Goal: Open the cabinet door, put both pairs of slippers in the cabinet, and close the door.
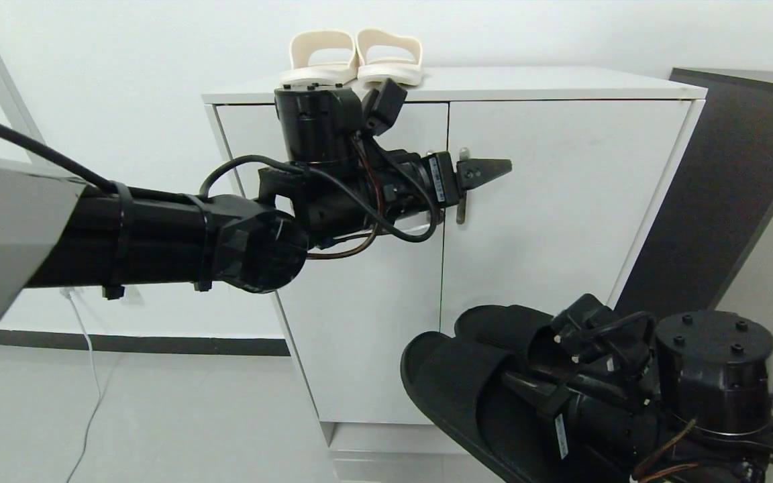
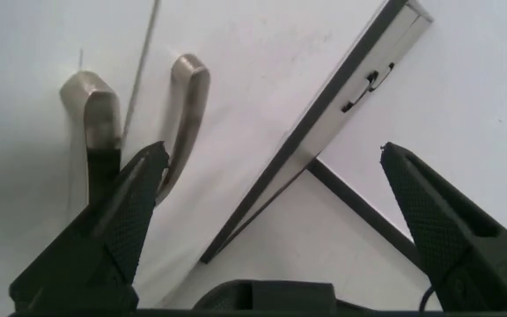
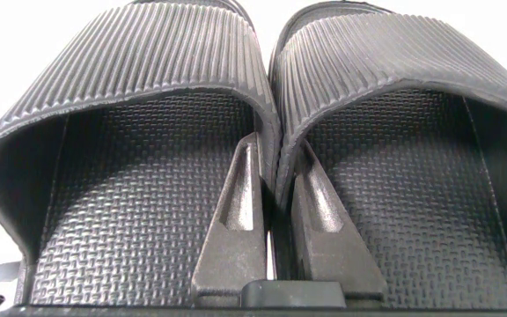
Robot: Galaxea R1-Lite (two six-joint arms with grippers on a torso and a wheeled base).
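My left gripper (image 1: 494, 168) (image 2: 273, 154): jaws stood wide, nothing between them; one finger (image 2: 117, 233) overlapped the two brushed-metal bar handles (image 2: 187, 97) (image 1: 461, 201) at the centre seam, contact not discernible; gripper sat high on the door fronts, pointing across the seam toward the right door.

My right gripper (image 3: 275, 189) (image 1: 547, 382): jaws narrow, pinching together the adjoining inner strap walls of the pair of black ribbed rubber slippers (image 3: 148, 106) (image 1: 467, 382); one finger inside each slipper; pair held side by side, low, before the right door's lower part.

White two-door cabinet (image 1: 561, 201): both doors shut; pair of cream open-toed slippers (image 1: 353, 57) sat side by side on its top, above the left door.
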